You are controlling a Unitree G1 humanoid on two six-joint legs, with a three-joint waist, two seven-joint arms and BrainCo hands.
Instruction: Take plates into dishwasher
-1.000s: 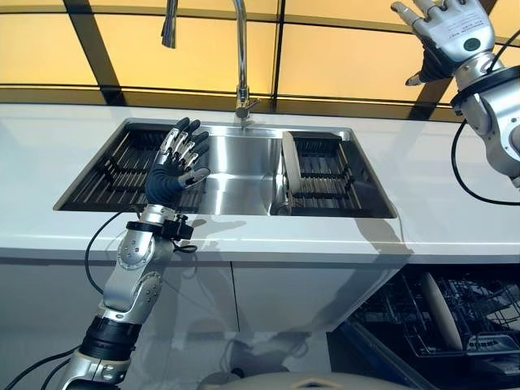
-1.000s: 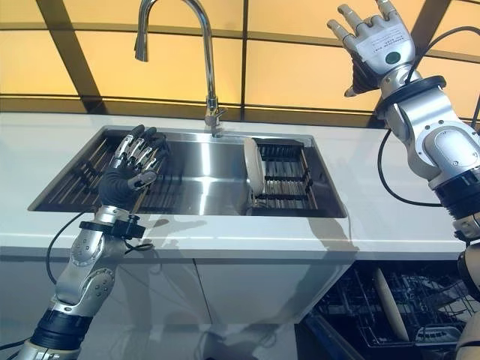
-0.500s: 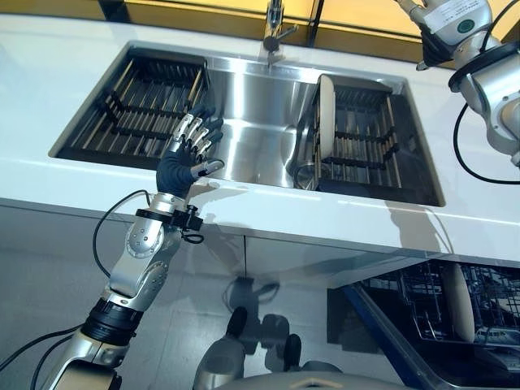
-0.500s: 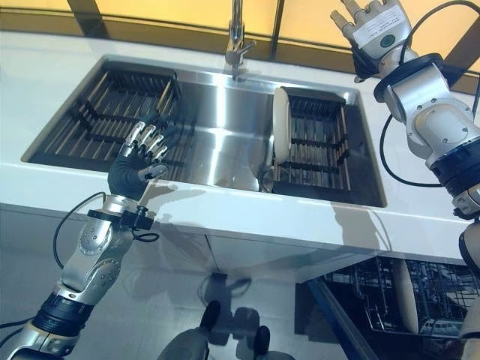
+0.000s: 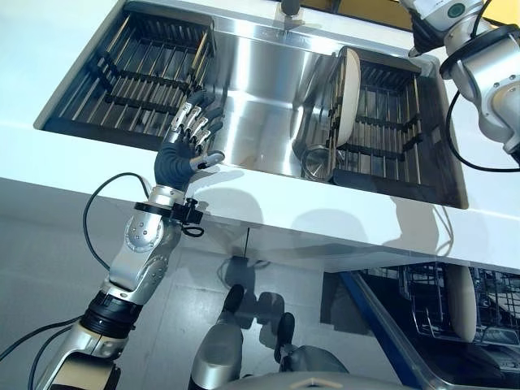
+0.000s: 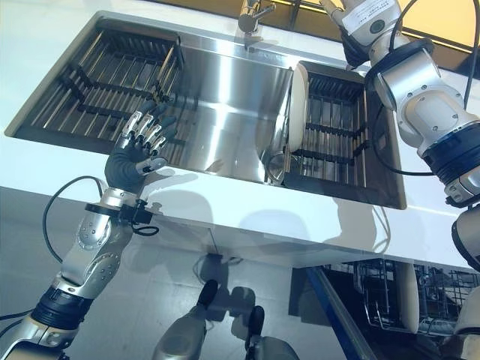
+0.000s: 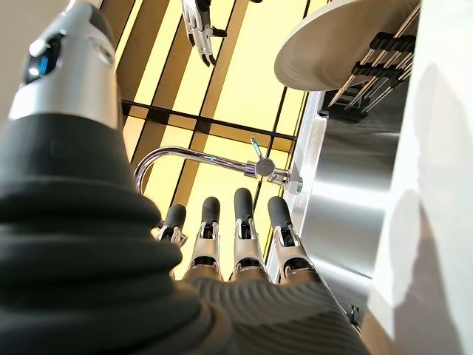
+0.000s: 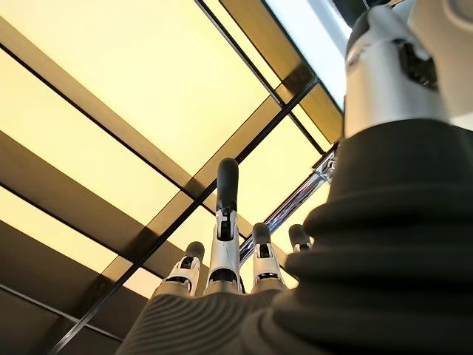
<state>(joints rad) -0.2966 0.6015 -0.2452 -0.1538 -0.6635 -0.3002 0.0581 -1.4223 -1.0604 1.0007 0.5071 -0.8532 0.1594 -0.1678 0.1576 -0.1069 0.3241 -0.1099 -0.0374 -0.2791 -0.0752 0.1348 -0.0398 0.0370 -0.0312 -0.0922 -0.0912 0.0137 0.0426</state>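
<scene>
Left eye view: one cream round plate (image 5: 348, 93) stands upright in the black wire rack (image 5: 390, 122), sink's right side. Left hand (image 5: 188, 146) open, empty; right hand (image 6: 365, 15) raised far right, apparently open. Risk: plate slipping against steel during a careless pinch.

No readable text, label, number or sign anywhere in view
</scene>
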